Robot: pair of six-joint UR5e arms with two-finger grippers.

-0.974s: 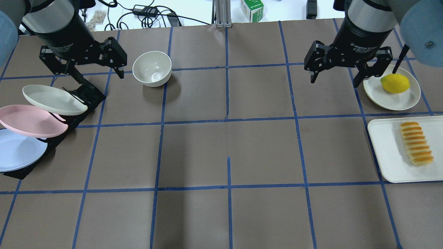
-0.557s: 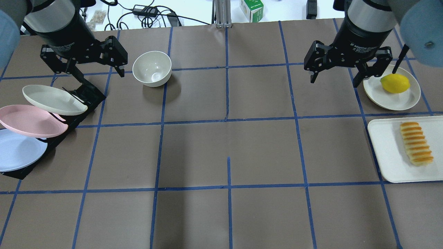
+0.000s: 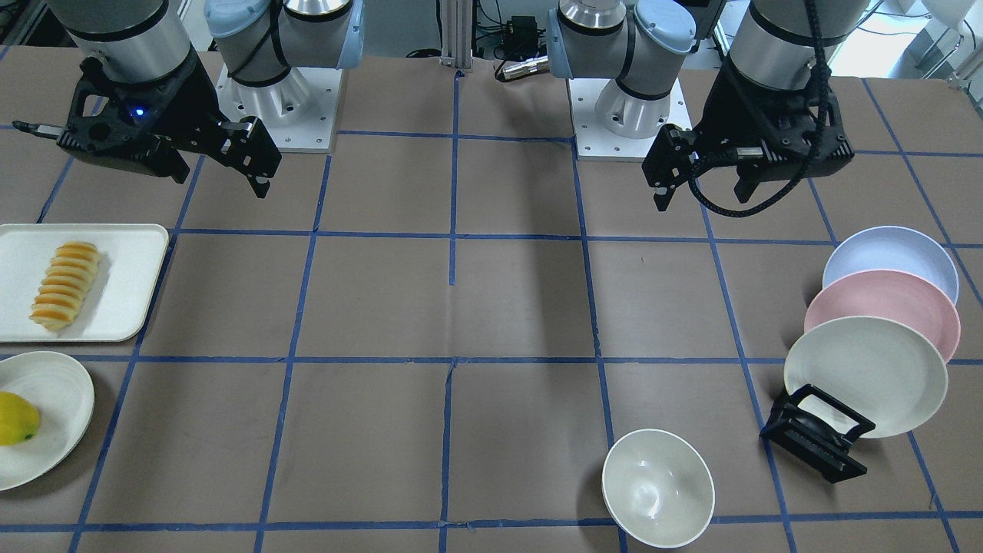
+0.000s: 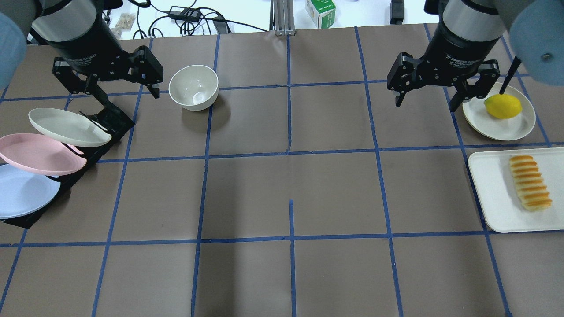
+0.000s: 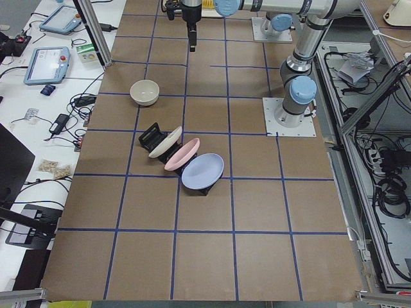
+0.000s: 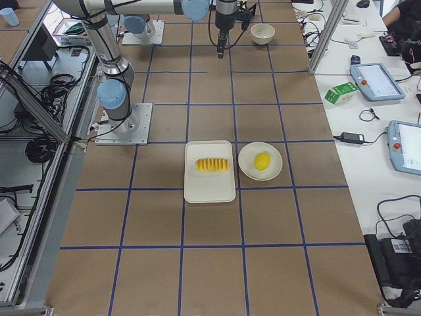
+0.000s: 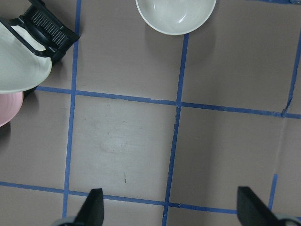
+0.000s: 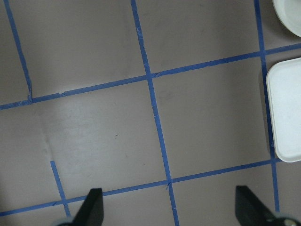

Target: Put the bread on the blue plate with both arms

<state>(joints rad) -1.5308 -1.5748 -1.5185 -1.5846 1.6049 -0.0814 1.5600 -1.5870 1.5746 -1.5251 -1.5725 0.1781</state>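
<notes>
The bread (image 4: 530,182) is a ridged orange-brown loaf lying on a white tray (image 4: 489,189) at the table's right edge; it also shows in the front view (image 3: 65,285). The blue plate (image 4: 22,193) leans in a black rack (image 4: 110,121) at the left edge, nearest the robot, and shows in the front view (image 3: 891,257). My left gripper (image 4: 125,97) is open and empty, above the table beside the rack's far end. My right gripper (image 4: 425,105) is open and empty, above the table, about as far out as the tray and to its left.
A pink plate (image 4: 39,154) and a cream plate (image 4: 66,127) lean in the same rack. A white bowl (image 4: 194,86) stands right of my left gripper. A lemon (image 4: 502,106) lies on a cream plate (image 4: 515,127) beyond the tray.
My left gripper has barely moved. My right gripper has barely moved. Both stay open and nothing on the table has moved.
</notes>
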